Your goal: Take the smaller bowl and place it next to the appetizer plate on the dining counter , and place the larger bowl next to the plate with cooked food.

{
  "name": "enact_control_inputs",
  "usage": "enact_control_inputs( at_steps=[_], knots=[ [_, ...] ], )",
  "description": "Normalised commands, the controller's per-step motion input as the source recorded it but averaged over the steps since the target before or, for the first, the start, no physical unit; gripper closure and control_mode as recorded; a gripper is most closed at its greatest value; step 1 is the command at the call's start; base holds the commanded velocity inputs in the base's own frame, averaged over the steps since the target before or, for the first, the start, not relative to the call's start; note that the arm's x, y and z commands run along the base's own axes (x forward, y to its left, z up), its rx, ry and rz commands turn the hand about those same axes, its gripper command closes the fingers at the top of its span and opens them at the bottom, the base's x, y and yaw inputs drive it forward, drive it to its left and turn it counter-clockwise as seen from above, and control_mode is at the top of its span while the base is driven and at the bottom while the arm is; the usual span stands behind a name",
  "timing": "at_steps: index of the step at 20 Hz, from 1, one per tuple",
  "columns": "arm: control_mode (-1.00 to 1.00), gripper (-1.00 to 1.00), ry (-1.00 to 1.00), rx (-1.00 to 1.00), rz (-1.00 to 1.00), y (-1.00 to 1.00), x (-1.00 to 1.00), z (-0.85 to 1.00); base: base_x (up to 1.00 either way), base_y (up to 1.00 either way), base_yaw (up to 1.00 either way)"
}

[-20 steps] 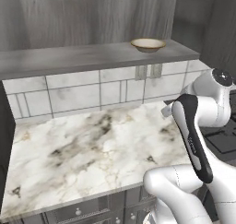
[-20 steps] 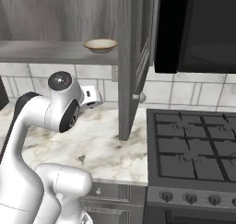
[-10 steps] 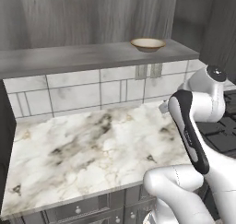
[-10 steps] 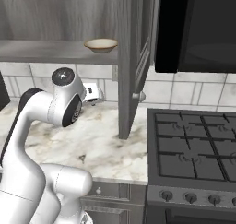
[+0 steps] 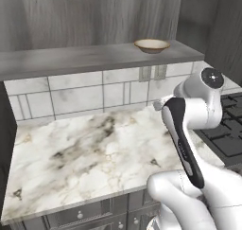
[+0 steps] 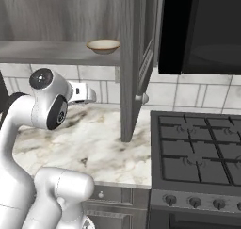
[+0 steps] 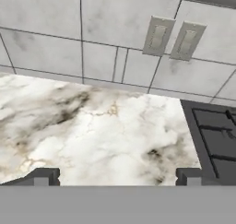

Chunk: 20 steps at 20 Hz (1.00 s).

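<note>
A small tan bowl point(image 5: 151, 45) sits on a grey shelf point(image 5: 71, 59) near the top of the left base view, a bit right of the middle. In the right base view the same bowl point(image 6: 103, 45) is at the upper left, close to the open cupboard door point(image 6: 136, 58) that hangs down in the middle of the frame.

Below the shelf is a wall of pale tiles point(image 5: 75, 96), and below that a white marble counter point(image 5: 85, 153) with brown marks. A black stove point(image 6: 197, 157) fills the lower right of the right base view.

The white robot arm point(image 5: 189, 129) bends up at the right side of the left base view, well below the bowl. In the hand view the gripper point(image 7: 117, 176) is at the bottom, its two dark fingertips point(image 7: 44, 176) spread wide apart with nothing between them. It looks down at the counter, and two grey wall plugs point(image 7: 173, 39) show on the tiles at the upper right.
</note>
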Motion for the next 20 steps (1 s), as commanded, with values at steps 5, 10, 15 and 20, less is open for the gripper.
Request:
enact_control_inputs(
  at_steps=[5,10,15,20],
  knots=[
    [-1.0,-1.0,-0.16,0.3,-0.29,0.43,-0.17,0.23,0.0,0.0,0.0],
    [-1.0,-1.0,-0.08,0.34,-0.23,0.16,-0.49,0.19,0.0,0.0,0.0],
    [-1.0,-1.0,-0.01,0.38,-0.18,-0.01,-0.43,0.4,0.0,0.0,0.0],
    [-1.0,-1.0,0.0,0.31,-0.09,-0.21,-0.19,0.63,0.0,0.0,0.0]
  ],
)
